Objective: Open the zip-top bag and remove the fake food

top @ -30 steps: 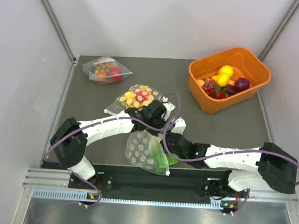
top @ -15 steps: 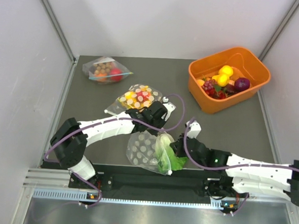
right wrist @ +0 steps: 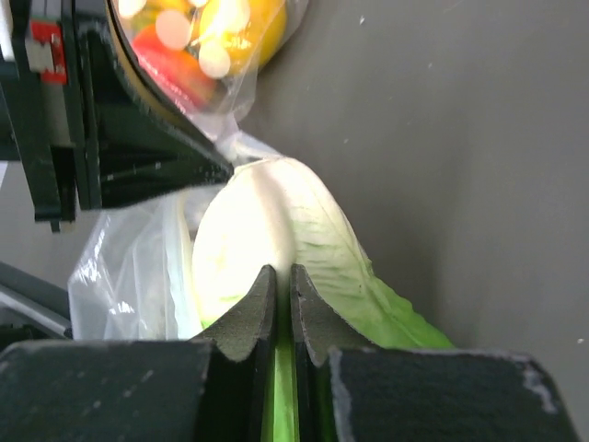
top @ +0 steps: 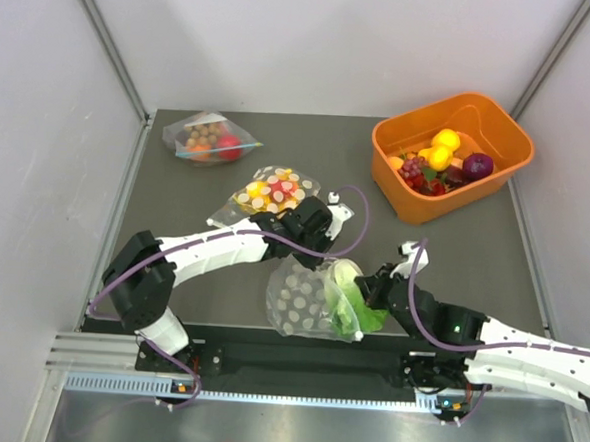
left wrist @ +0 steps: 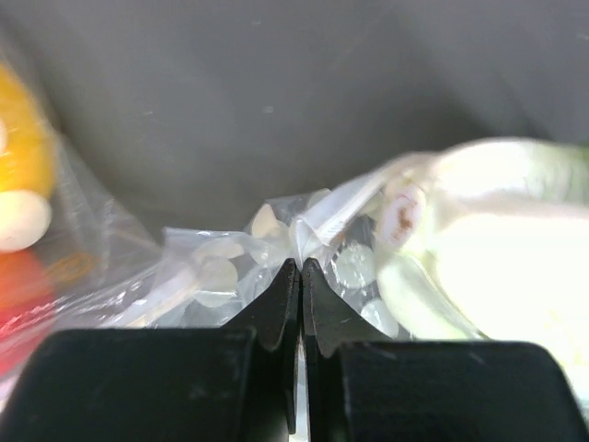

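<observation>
The dotted zip-top bag [top: 300, 303] lies near the table's front edge, its mouth facing right. My left gripper [top: 325, 253] is shut on the bag's upper edge; the left wrist view shows its tips [left wrist: 301, 268] pinching the dotted film [left wrist: 216, 272]. The green lettuce [top: 348, 300] sticks partly out of the bag's mouth. My right gripper [top: 373, 289] is shut on it, and the right wrist view shows a leaf [right wrist: 276, 216] clamped between the fingers [right wrist: 282, 273]. A round purple piece [top: 477, 166] lies in the orange bin.
An orange bin [top: 401, 202] with yellow, red and dark fruit stands at the back right. A second dotted bag [top: 269, 191] with yellow and red pieces lies just behind my left gripper. A plain clear bag [top: 208, 138] sits at the back left.
My right gripper has pulled to the right with the lettuce, drawing it out of the bag's mouth. The bag slid slightly right; my left gripper keeps its hold.
</observation>
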Motion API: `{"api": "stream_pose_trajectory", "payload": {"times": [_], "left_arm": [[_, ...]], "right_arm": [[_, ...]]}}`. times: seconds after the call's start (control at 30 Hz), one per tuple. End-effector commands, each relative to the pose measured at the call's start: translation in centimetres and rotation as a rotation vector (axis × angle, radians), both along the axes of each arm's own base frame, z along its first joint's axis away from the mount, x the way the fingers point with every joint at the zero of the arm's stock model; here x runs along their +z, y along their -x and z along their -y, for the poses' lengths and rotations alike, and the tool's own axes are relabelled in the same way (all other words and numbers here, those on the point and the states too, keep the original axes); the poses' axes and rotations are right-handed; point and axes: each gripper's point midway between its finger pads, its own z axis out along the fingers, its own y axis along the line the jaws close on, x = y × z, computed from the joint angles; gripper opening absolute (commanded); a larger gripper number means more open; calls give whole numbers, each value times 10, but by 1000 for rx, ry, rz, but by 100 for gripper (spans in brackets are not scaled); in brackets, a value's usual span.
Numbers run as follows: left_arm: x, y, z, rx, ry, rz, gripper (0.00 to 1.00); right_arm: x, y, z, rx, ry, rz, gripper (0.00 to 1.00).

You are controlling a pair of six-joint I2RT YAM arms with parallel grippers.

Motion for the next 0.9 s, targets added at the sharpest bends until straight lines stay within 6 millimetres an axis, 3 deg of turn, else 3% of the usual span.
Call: {"api": "stream_pose_trajectory", "payload": {"times": [0.0,0.2,0.37,0.57,0.67,0.87], "left_arm": [[8,5,13,-103,71,-36,0],[4,22,25,-174,111,-114,0],[-3,27,28,-180,112,-156,0],[-10,33,32,-195,109,-184,0],[-12,34,33,-200,105,-186,0],[-12,37,33,-207,103,-187,0]], "right_arm": [[9,-11,19,-100,7,64,0],[35,-20,10,-122,-94,131,0],[28,-17,-6,-45,-40,115,2],[13,-11,-22,42,42,74,47],[14,-11,-31,64,36,81,60],[15,-15,-44,77,32,96,73]]}}
